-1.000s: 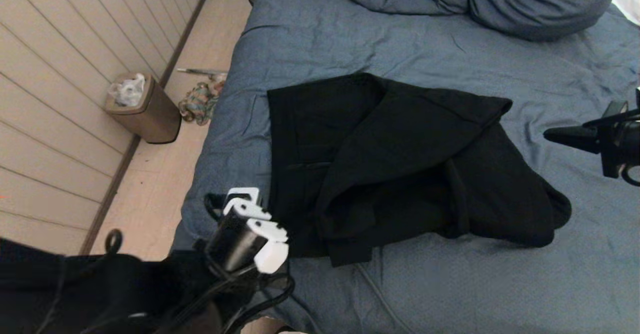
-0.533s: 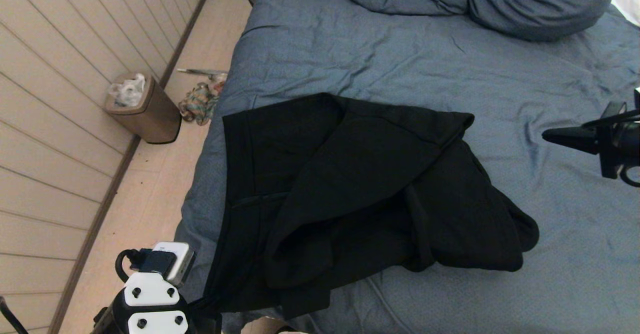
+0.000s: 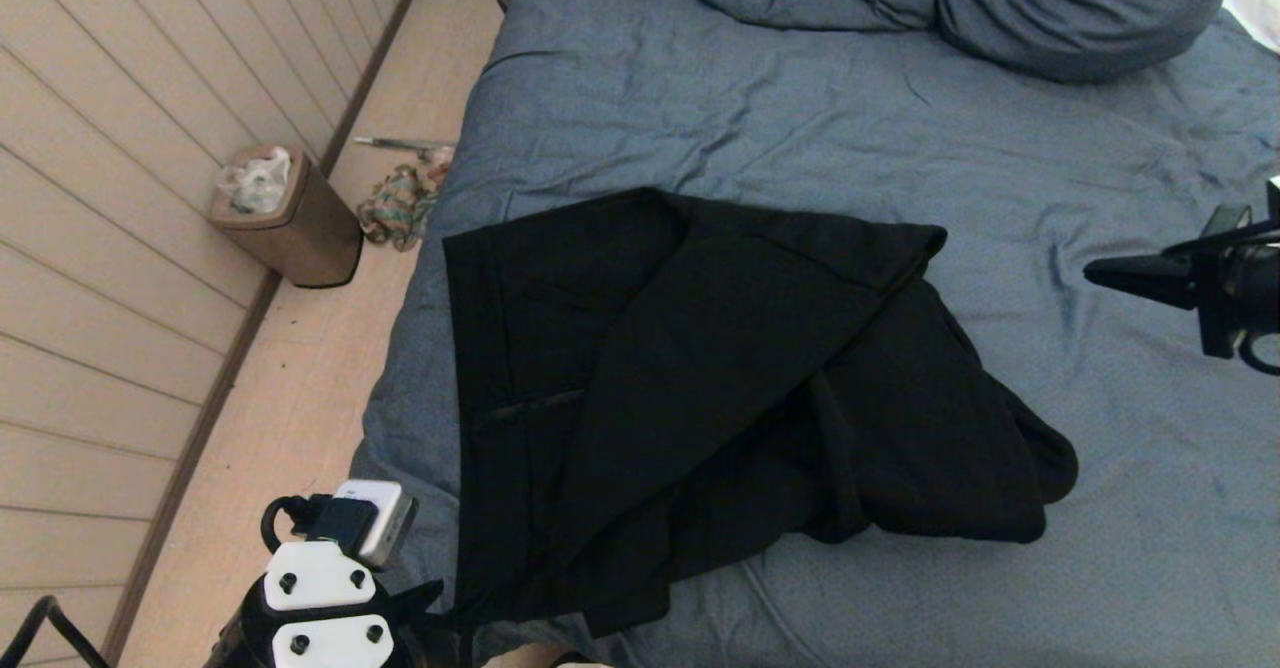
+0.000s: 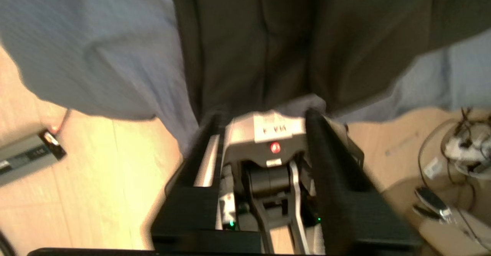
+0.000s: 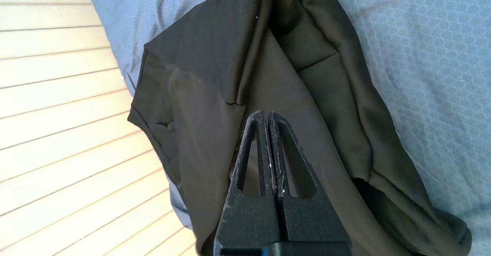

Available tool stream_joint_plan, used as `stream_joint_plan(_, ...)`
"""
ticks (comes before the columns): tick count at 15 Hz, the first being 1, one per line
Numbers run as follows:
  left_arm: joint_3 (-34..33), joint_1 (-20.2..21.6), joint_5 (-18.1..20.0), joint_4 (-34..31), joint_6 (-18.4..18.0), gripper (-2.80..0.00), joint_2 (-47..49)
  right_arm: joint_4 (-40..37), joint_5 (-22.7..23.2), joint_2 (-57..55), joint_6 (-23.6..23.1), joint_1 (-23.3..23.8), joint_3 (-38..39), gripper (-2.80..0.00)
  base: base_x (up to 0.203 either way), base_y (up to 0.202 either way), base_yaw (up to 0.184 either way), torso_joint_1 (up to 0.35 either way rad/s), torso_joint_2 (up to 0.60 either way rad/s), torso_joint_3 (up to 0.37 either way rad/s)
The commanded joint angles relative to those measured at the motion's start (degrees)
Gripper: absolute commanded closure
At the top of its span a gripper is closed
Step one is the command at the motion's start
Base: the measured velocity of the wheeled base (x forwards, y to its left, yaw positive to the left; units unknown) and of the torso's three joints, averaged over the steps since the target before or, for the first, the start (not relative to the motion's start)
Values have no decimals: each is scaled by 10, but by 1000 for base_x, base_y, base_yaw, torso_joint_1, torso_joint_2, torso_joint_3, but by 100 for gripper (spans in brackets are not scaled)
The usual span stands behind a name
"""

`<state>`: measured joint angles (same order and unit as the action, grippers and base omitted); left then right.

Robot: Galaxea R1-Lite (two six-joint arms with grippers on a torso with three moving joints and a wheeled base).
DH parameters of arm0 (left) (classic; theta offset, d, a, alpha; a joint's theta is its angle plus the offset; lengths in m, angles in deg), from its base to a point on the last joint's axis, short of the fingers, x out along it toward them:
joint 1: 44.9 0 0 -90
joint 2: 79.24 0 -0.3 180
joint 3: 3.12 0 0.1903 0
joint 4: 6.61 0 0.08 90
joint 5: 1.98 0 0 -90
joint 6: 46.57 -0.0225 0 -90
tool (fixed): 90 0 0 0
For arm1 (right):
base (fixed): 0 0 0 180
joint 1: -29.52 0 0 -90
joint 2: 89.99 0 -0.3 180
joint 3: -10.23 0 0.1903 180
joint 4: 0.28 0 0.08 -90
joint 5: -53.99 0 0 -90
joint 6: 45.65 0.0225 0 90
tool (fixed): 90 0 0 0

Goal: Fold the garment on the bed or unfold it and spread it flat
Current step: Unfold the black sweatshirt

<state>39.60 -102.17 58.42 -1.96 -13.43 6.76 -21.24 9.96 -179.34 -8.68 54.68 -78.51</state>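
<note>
From the head, the black garment (image 3: 700,398) lies crumpled on the bed (image 3: 800,118), its near corner at the edge by the left gripper (image 3: 440,603). Left wrist: fingers (image 4: 330,164) spread wide, seemingly holding nothing; right wrist: right gripper (image 5: 267,115) pressed closed, empty, to the right of the cloth.

Matt black cloth garment (image 3: 700,388) on wrinkled blue woven bed (image 3: 800,118); pale wood-plank floor (image 3: 300,398).

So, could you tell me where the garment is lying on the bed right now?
In the head view the garment lies crumpled on the bed, near its left edge, its near corner by the left gripper.
</note>
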Motion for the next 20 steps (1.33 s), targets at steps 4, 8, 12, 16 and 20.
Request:
stream_joint_plan(4,37,1,-33,-5,-55,-280,-83,0,3,-3,2,0,0,0,0,0,0,0,0,0)
stream_joint_plan(8,142,1,-11,-31,-73,-280,-7,0,16,5,-1,-20,15,0,0,0,0,0,0,0)
stream_joint_plan(12,300,25,9,-69,-40,0,115,-7,22,20,-2,-82,37,0,0,0,0,0,0,0)
stream_joint_plan(16,370,147,126,-194,43,0,132,-181,-23,30,-131,-190,16,0,0,0,0,0,0,0)
stream_joint_plan(20,352,252,252,-208,64,0,66,-251,-198,2,-222,-348,-30,0,0,0,0,0,0,0)
